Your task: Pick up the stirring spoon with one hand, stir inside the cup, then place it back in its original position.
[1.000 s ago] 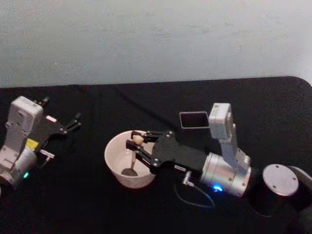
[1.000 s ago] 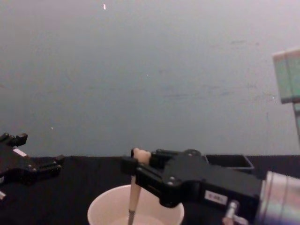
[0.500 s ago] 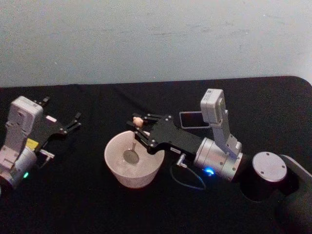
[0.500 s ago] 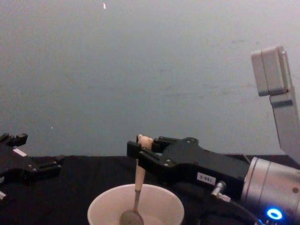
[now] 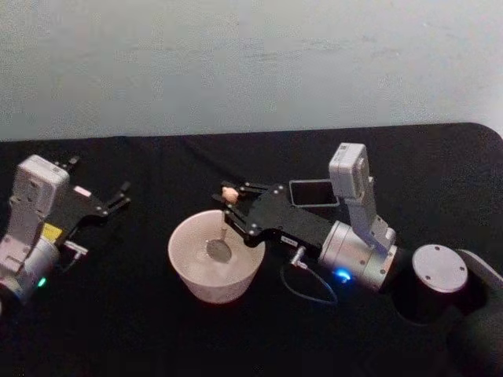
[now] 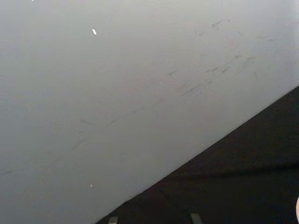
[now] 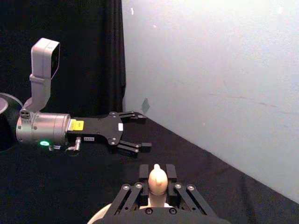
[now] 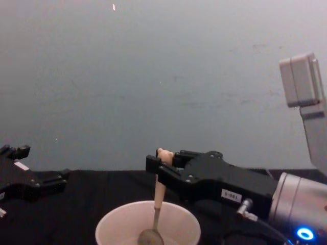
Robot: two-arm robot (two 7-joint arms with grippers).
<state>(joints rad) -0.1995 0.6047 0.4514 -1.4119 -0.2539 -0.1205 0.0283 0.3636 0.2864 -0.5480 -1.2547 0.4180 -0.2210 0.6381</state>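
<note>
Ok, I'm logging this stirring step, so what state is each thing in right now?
Slim spoon with beige bear-head handle: near upright, gripped by its handle, silver bowl down inside the cup.
Wide round cream-white cup: upright, spoon in it.
Dark grey square holder: upright, no spoon in it.
Right end effector: shut on the spoon, above the cup.
Left end effector: open, idle at the left.

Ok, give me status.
Right claw shut on stirring spoon, bowl down in cup. Left claw open, parked left. Holder stands beyond right claw.

Our right end effector (image 5: 228, 203) and left end effector (image 7: 144, 131) are black linkages on silver wrists (image 5: 357, 259).
</note>
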